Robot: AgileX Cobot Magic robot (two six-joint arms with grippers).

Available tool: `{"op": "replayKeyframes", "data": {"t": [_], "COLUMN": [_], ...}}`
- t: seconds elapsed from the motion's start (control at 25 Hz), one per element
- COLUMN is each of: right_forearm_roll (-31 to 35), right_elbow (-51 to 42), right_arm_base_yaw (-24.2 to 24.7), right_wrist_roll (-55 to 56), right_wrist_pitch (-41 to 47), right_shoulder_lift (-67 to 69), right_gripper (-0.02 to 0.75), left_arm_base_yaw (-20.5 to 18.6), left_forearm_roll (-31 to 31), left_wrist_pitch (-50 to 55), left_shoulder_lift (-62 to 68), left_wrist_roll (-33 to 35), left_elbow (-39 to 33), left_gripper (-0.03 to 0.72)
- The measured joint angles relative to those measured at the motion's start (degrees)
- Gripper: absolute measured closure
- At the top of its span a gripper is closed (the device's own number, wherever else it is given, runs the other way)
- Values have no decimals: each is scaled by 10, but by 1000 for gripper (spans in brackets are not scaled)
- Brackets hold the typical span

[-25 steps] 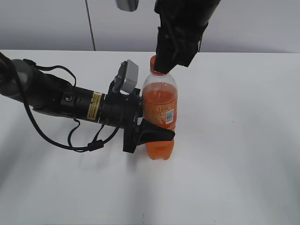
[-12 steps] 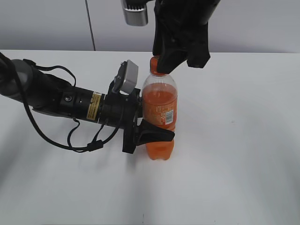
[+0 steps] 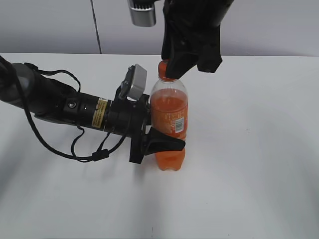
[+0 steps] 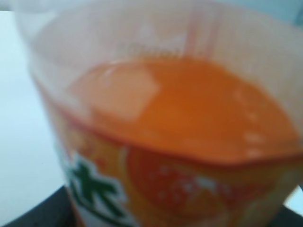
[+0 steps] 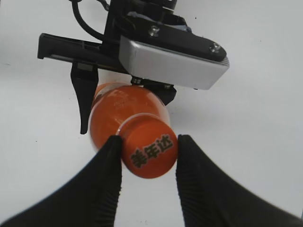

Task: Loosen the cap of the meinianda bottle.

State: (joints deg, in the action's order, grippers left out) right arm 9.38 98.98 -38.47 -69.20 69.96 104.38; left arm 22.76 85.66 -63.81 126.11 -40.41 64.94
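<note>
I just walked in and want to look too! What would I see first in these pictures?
First you'd spot the meinianda bottle, full of bright orange drink, standing upright in the middle of the white table. The left gripper squeezes its lower body from the left side. From above, the right gripper pinches the orange cap between two black fingers.

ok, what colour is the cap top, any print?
Orange, with dark characters printed across the top of the cap. Shows best in the right wrist view.
</note>
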Motion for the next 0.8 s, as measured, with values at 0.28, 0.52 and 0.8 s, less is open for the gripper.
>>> {"op": "replayKeyframes", "data": {"t": [0.28,0.52,0.8], "right_forearm_roll": [0,2,7], "right_elbow": [0,0,-1], "right_arm_base_yaw": [0,0,0], "right_wrist_roll": [8,18,31], "right_wrist_pitch": [1,1,1], "right_shoulder_lift": [0,1,1], "right_gripper": [465,430,367], "left_arm_base_yaw": [0,0,1], "left_forearm_roll": [1,3,7], "left_wrist_pitch": [0,-2,-4], "left_shoulder_lift": [0,0,0], "left_wrist_roll": [0,-2,-4], "left_elbow": [0,0,0], "left_gripper": [275,275,275]}}
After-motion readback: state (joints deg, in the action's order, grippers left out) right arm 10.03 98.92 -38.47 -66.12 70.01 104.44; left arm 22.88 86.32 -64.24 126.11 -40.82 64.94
